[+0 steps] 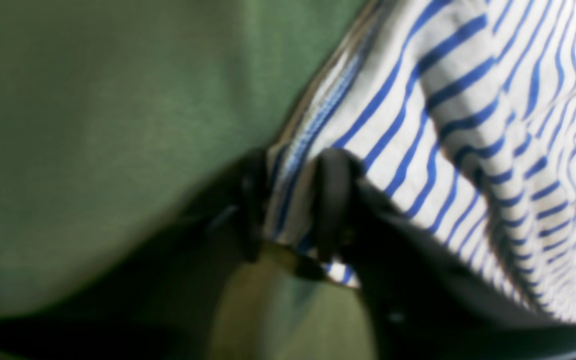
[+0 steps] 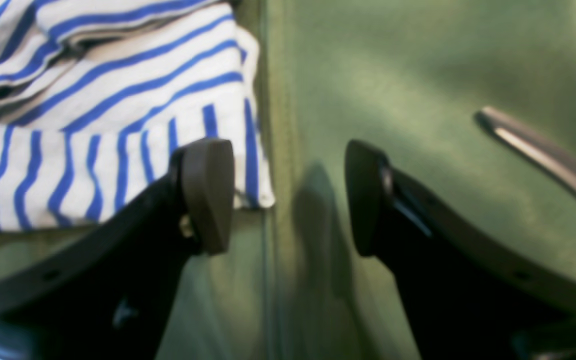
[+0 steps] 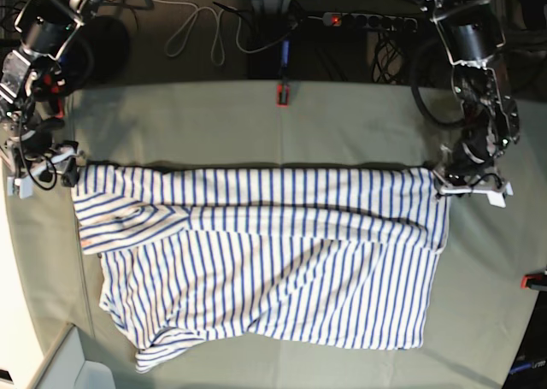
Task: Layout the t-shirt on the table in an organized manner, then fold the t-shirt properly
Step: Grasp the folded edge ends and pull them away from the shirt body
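Two tools are mine, one at each far corner of the t-shirt (image 3: 265, 261), which lies spread across the green worktop (image 3: 342, 124) with its long edge toward the back.

My left tool (image 1: 290, 200) has its jaws pinched on the shirt's edge: in the left wrist view a band of striped cloth with a blue-stitched hem runs up between the two dark fingers (image 1: 335, 200), and the fabric rises in a fold beyond them. That view is blurred, so I cannot tell how deep the cloth sits in the grip. In the base view this tool (image 3: 466, 179) sits at the shirt's back corner on that view's right.

My right tool (image 2: 288, 195) stands with its jaws wide apart, bare green cloth showing between them. One pad (image 2: 208, 195) is over the white striped corner of the shirt (image 2: 108, 125); the other is over the worktop (image 2: 418, 75) just beside it. Nothing is held. In the base view it (image 3: 60, 162) is at the back corner on that view's left, by the sleeve.

The shirt lies mostly flat, with diagonal folds near the sleeve and a rumpled front corner.
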{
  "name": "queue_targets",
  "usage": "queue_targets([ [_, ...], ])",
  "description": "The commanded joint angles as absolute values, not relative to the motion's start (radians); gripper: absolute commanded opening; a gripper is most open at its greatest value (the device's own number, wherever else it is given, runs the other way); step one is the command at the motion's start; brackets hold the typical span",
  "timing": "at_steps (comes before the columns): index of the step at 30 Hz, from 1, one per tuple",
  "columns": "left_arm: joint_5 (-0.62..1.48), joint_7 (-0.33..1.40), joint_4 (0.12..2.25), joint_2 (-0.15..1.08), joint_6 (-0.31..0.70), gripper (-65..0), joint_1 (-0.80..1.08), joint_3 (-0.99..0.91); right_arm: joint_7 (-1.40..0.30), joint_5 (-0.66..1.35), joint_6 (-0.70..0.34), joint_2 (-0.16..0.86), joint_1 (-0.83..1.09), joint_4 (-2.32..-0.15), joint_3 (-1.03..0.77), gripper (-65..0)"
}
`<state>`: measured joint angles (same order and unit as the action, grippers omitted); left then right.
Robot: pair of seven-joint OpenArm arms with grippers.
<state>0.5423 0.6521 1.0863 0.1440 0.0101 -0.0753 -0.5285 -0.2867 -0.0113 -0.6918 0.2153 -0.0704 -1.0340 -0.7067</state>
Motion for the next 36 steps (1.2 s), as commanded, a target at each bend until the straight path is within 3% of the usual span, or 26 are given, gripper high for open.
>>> queue_targets([
  [1, 0.533, 0.694, 1.086, 0.145, -0.002, -59.9, -0.07, -0.529, -0.262, 0.007, -0.698, 0.232, -0.079, -1.049, -0.71, -28.8],
  [2, 0.533, 0.694, 1.084, 0.145, -0.002, -65.0, -0.07, -0.529, -0.262, 0.007, -0.698, 0.231, -0.077, -1.049, -0.71, -28.8],
  [24, 0.535, 0.702, 1.087, 0.145, -0.002, -65.0, -0.068, -0.53, -0.262, 0.008, -0.698, 0.173, -0.065, -1.148, -0.71, -28.7],
  [36, 0.535, 0.702, 1.086, 0.147, -0.002, -65.0, -0.068, -0.53, -0.262, 0.007, -0.698, 0.17, -0.071, -1.038, -0.708, -29.2],
])
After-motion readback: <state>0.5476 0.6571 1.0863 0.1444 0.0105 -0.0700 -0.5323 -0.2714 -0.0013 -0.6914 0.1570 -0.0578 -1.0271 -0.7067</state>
